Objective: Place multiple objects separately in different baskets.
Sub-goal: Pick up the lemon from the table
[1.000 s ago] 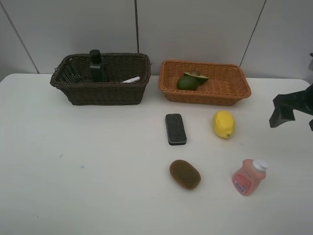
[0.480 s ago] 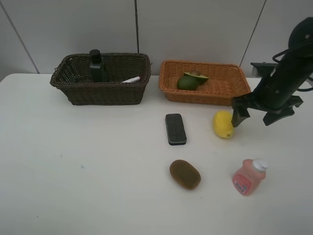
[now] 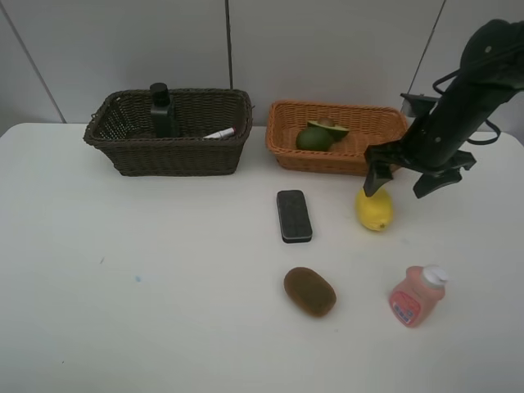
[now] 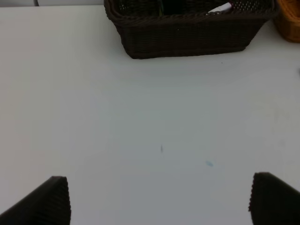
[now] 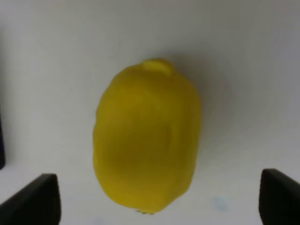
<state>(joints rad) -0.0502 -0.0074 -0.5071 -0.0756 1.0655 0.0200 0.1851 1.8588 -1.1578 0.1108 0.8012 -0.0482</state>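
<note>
right of centre on the table [image 3: 164,286], the lemon [image 3: 374,208] lies just below the orange basket [image 3: 327,162], long axis running up-down the frame; the right hand [image 3: 398,183], spread wide apart, hovers just upper right of it, looking lined up to close across its narrow width

The white table [image 3: 123,286] carries two baskets side by side along its far edge: a dark brown basket [image 3: 168,151] and, to its right, an orange basket [image 3: 336,161]. Near the middle lie a black eraser [image 3: 294,216] and a lemon [image 3: 374,209]. Closer to the front edge are a kiwi [image 3: 309,291] and a pink bottle [image 3: 416,298].
</note>
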